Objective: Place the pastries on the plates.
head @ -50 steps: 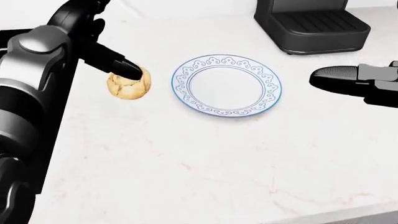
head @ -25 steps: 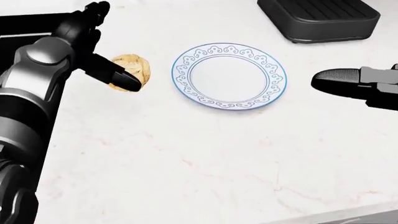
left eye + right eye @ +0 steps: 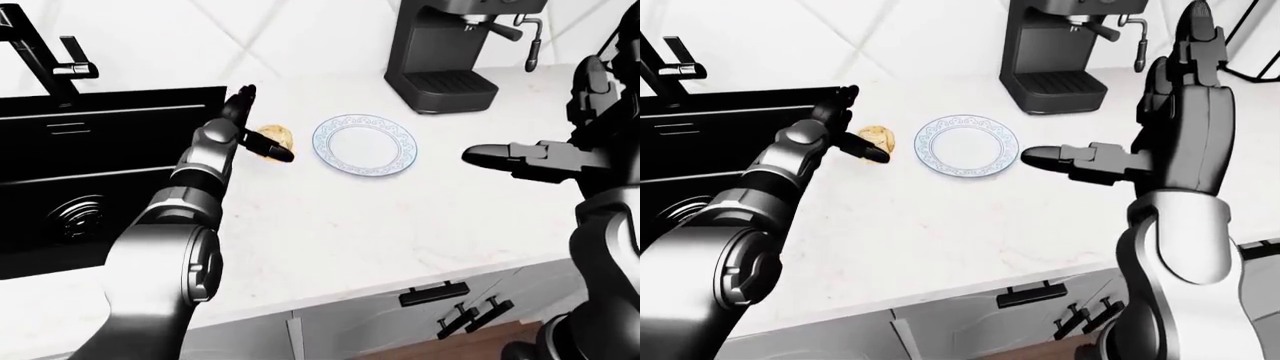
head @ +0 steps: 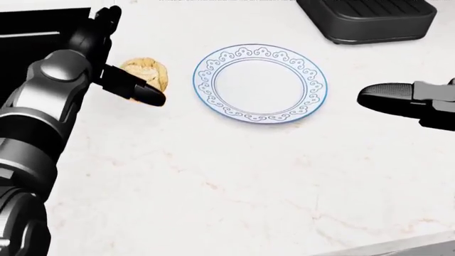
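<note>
Bench (image 4: 234,186): white marble-look slab, faint tan veining, smooth and matte. Its near edge sits over pale cabinet doors with dark bar handles (image 3: 435,293).

Plate (image 4: 260,84): round, shallow, white glazed, with a blue scroll band around the rim and a plain well. It lies flat on the bench in the upper middle of the head view. Nothing on it.

Pastry (image 4: 148,73): one round, domed bun, golden-tan with a cracked, lumpy crust. It rests on the bench just left of the plate, apart from its rim, near the sink edge.

Left robot hand (image 4: 117,69): glossy grey-and-black segmented shell. One black finger (image 4: 138,89) lies across the lower left side of the pastry; another points up toward the top of the head view. Fingers spread, not closed round the bun. Whether the finger presses the crust or only overlaps it, I cannot tell.

Right robot hand (image 4: 409,101): matte black, with a blunt rounded tip pointing left. It is held level to the right of the plate, well apart from it. Fingers extended, gripping nothing.

Sink (image 3: 100,172): black rectangular basin with a ribbed circular drain, left of the bench; black angular tap (image 3: 40,60) above.

Coffee machine (image 3: 455,49): dark boxy body with a slotted drip tray, above the plate in the eye views.
</note>
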`<state>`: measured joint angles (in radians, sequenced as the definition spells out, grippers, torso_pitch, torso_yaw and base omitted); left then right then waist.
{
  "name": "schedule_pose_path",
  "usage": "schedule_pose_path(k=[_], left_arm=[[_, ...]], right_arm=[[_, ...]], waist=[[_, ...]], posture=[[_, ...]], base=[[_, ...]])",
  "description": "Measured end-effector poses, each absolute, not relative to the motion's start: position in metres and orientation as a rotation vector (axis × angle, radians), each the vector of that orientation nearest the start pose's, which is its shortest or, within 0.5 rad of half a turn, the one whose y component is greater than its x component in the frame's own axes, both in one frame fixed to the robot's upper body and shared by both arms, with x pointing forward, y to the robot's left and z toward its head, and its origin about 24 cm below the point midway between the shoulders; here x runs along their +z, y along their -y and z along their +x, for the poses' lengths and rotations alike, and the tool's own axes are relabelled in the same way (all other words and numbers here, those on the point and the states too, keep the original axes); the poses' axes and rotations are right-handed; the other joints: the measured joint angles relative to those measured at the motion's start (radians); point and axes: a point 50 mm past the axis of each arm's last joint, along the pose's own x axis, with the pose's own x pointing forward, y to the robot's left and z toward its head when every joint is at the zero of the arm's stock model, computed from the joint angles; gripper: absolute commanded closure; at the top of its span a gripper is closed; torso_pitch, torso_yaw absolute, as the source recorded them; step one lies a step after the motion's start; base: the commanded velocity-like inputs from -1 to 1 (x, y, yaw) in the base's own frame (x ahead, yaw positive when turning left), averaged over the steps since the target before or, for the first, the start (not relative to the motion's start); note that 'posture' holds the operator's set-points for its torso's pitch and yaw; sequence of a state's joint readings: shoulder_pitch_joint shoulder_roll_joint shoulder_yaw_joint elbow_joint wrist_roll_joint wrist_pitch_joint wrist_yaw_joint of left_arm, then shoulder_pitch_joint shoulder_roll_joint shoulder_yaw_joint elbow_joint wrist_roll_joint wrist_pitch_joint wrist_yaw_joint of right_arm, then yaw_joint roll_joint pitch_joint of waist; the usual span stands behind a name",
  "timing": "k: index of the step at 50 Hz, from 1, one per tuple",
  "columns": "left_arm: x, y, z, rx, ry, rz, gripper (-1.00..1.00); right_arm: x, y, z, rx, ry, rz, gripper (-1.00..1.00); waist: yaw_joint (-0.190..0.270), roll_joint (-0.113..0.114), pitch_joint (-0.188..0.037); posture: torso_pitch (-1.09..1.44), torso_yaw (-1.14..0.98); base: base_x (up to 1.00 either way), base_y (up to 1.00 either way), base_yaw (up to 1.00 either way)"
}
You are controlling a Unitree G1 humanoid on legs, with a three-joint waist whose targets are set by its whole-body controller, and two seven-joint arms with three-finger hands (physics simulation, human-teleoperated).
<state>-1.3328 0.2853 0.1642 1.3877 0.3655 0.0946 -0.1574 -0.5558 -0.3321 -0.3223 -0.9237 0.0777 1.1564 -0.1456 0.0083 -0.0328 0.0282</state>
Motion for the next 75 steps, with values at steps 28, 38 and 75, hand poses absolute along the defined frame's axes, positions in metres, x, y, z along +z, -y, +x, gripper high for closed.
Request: schedule_pose_path(k=[28,38,75], left_arm=[[0.175,-0.163,0.429,-0.121,-0.22,0.502,-0.84],[0.179,-0.162,0.43,-0.106,-0.194,0.519,-0.44],[0.191,-0.153,0.432,-0.126,-0.141,0.649,1.0]], right_arm=[[0.273,0.211,0.221,-0.34,0.38,-0.155,-1.0],[0.274,0.212,0.22,-0.344,0.381,-0.157,-1.0],[0.272,0.212,0.218,-0.341,0.385,-0.158,-1.0]], waist=[[0.001,-0.003,-0.002],[0.002,-0.002,-0.006],[0.001,-0.002,-0.004]], posture=[[0.0,0.0],[0.0,0.0],[0.0,0.0]], base=[[0.0,0.0,0.0],[0.0,0.0,0.0],[0.0,0.0,0.0]])
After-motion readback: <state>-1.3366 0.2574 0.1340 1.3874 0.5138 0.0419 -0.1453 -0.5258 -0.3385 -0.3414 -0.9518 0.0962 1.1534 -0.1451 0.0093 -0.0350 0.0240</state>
